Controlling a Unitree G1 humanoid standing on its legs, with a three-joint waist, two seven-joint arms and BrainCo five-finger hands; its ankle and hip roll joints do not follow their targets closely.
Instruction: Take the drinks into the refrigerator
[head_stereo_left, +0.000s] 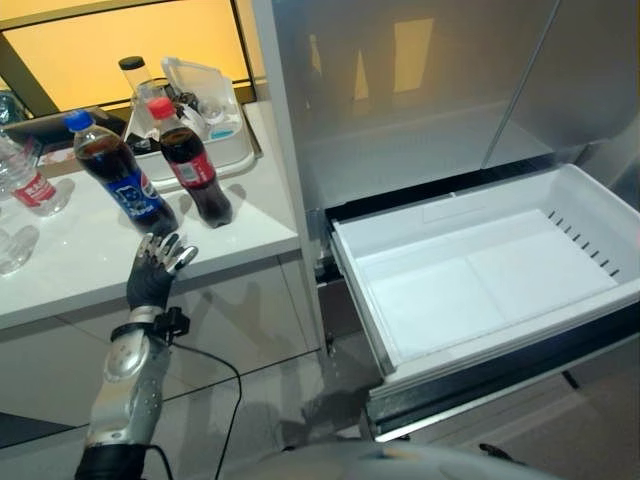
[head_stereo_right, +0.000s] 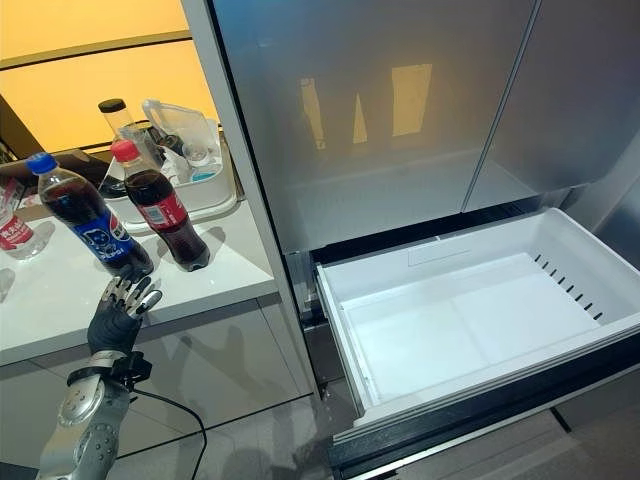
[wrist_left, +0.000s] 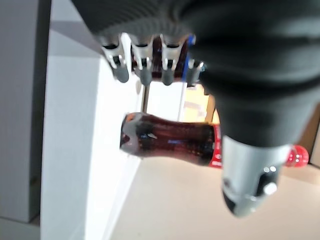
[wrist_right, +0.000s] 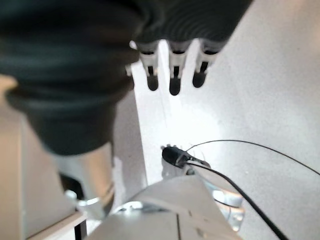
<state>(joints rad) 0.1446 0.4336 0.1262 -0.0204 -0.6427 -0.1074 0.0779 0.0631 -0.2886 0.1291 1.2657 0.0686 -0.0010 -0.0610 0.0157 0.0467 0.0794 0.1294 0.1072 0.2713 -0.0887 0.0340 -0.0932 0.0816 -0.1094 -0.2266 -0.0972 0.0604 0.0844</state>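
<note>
Left hand (head_stereo_left: 157, 270) is up with loose, relaxed fingers holding nothing, just short of two glossy plastic cola bottles on the smooth white worktop (head_stereo_left: 90, 260): blue-capped bottle (head_stereo_left: 122, 176) dead ahead, red-capped bottle (head_stereo_left: 192, 163) beside it. Off to its right the boxy white refrigerator drawer (head_stereo_left: 480, 275) sits pulled out. Right wrist view adds the right hand (wrist_right: 172, 70), fingers straight over pale floor.

Two dark cola bottles, a blue-capped bottle (head_stereo_left: 118, 180) and a red-capped bottle (head_stereo_left: 190, 168), stand upright side by side on the white tabletop (head_stereo_left: 90, 260), left of the refrigerator's open, empty drawer (head_stereo_left: 480, 280).
</note>
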